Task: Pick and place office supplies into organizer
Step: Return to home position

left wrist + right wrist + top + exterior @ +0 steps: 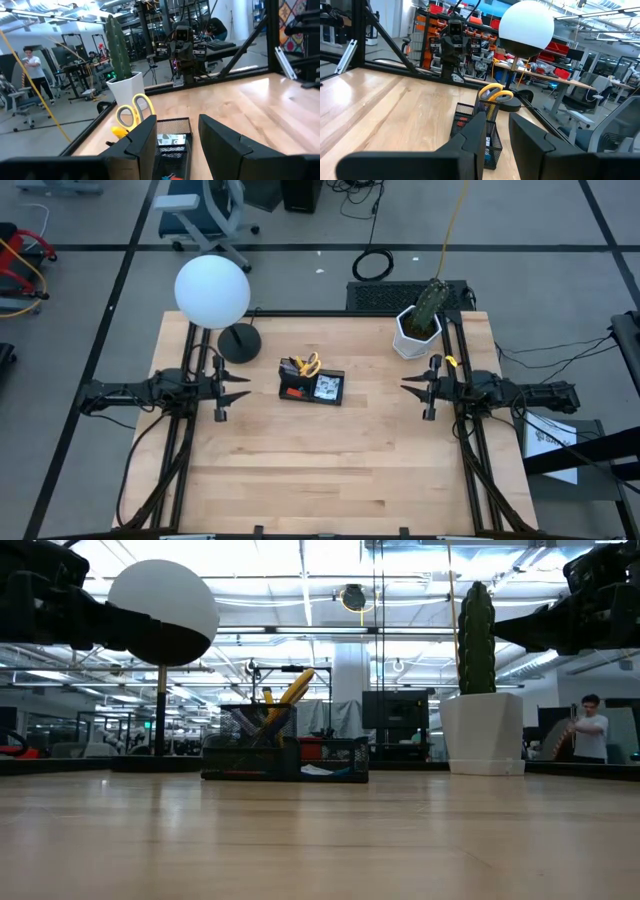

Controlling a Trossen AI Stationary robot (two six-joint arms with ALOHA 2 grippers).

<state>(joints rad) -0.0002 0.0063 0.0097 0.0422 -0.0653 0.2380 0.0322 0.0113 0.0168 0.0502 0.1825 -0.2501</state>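
- Your left gripper [244,386] has its jaws apart and empty; the organizer [312,387] sits straight ahead of them, well clear.
- Your right gripper [406,385] faces it from the opposite side, jaws also apart and empty.
- The yellow-handled scissors [308,364] stand in the organizer, between both grippers.

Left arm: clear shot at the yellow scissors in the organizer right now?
Probably yes. The left arm, jaws open, faces the organizer with nothing standing between them; the scissors handles stick up above the cup section. The lamp base sits off to the side, likely clear.
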